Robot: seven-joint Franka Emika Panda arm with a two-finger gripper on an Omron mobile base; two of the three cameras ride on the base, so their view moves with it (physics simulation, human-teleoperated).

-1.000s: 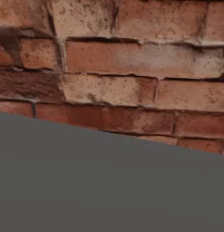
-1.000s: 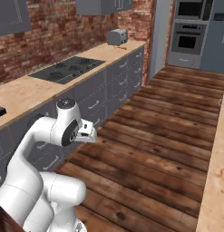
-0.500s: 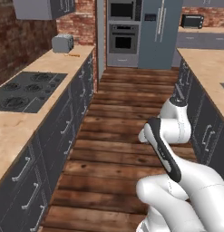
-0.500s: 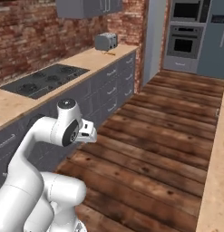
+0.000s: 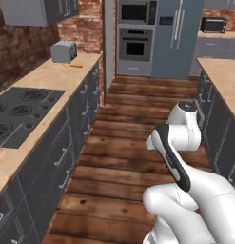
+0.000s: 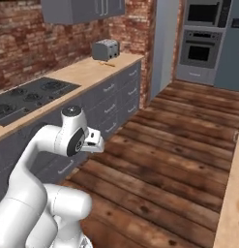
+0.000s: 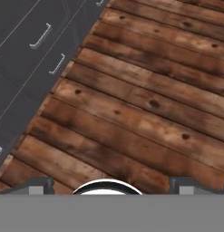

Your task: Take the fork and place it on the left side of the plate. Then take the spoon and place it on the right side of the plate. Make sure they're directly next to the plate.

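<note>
The fork, the spoon and the plate are out of view. My gripper [image 7: 111,186] hangs folded close to my body over the wooden floor [image 7: 145,113], pointing down at the planks. Its two dark fingertips [image 7: 40,185] stand far apart with nothing between them, so it is open. From the right base camera the hand [image 6: 93,141] shows beside the dark cabinet fronts. A thin orange sliver [image 5: 74,66] lies on the counter next to the toaster, too small to tell what it is.
On the left runs a wooden counter [image 5: 47,81] with a black cooktop [image 5: 19,112], a silver toaster [image 5: 63,51] and grey drawers [image 7: 36,41] below. Wall ovens [image 5: 136,35] and a fridge [image 5: 178,38] close the aisle's far end. A second counter [image 5: 223,76] lines the right.
The whole picture has shifted: the base has turned and driven, so the left view swung from brick wall to the aisle. Toaster and ovens look nearer. The arm's pose is unchanged.
</note>
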